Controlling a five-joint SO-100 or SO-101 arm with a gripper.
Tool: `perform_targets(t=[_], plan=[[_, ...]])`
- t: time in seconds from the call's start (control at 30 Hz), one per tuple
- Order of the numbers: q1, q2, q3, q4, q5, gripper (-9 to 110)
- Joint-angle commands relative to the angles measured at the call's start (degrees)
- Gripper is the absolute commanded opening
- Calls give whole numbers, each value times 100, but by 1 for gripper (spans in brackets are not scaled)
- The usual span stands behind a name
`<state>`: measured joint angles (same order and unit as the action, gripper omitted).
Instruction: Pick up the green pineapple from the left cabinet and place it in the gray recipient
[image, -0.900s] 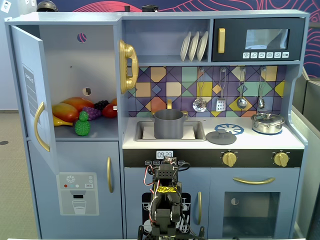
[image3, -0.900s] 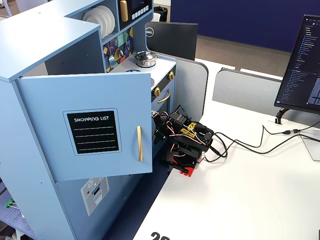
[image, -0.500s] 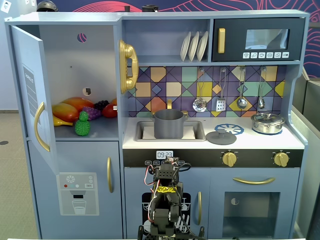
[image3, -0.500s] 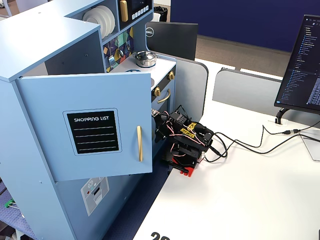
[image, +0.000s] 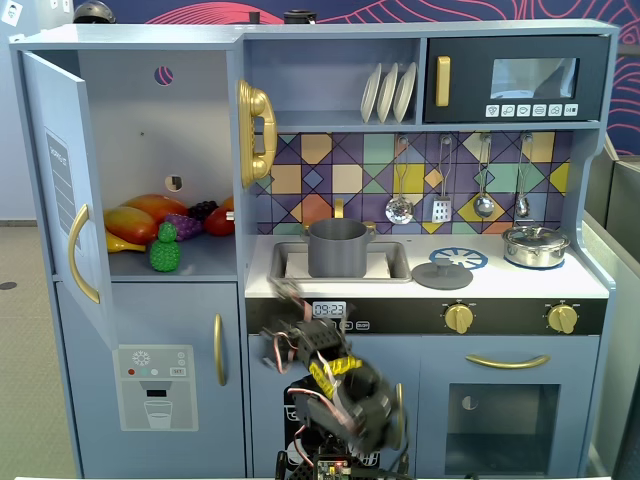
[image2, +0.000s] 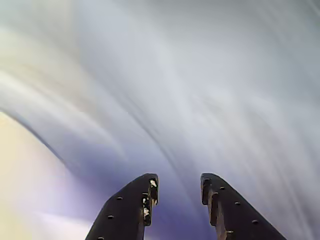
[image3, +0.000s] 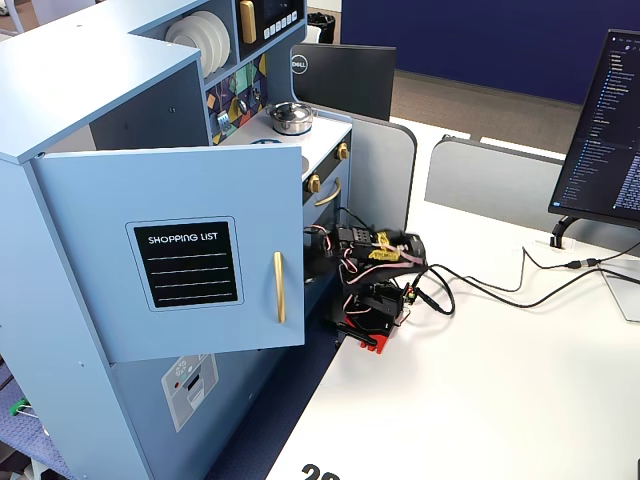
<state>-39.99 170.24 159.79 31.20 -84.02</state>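
The green pineapple (image: 165, 248) stands at the front of the shelf in the left cabinet (image: 150, 110), whose door (image: 70, 190) hangs open. The gray recipient (image: 337, 247) sits in the sink tray, right of the cabinet. My arm (image: 330, 385) is folded low in front of the kitchen, below the counter and blurred; it also shows in a fixed view (image3: 375, 270). In the wrist view my gripper (image2: 177, 182) is open with nothing between the jaws, and the background is motion blur. The open door (image3: 180, 260) hides the pineapple in that fixed view.
A mango (image: 130, 222), purple grapes (image: 185, 225) and other fruit lie behind the pineapple. A shiny lidded pot (image: 535, 245) and a loose lid (image: 442, 272) sit on the counter. A monitor (image3: 600, 120) and cables (image3: 520, 285) are on the white table.
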Motion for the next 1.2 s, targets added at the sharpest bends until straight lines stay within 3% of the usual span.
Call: perform_targets(t=[0.0,0.23,0.63,1.17], plan=[[-993,-1011,-1441,-2039,-158,7],[-958,-2514,-2637,-3296,-158,27],[-545,-3832,-3401,-3902,-527,36],[-624,-5212,-4438,-4245,-905,36]])
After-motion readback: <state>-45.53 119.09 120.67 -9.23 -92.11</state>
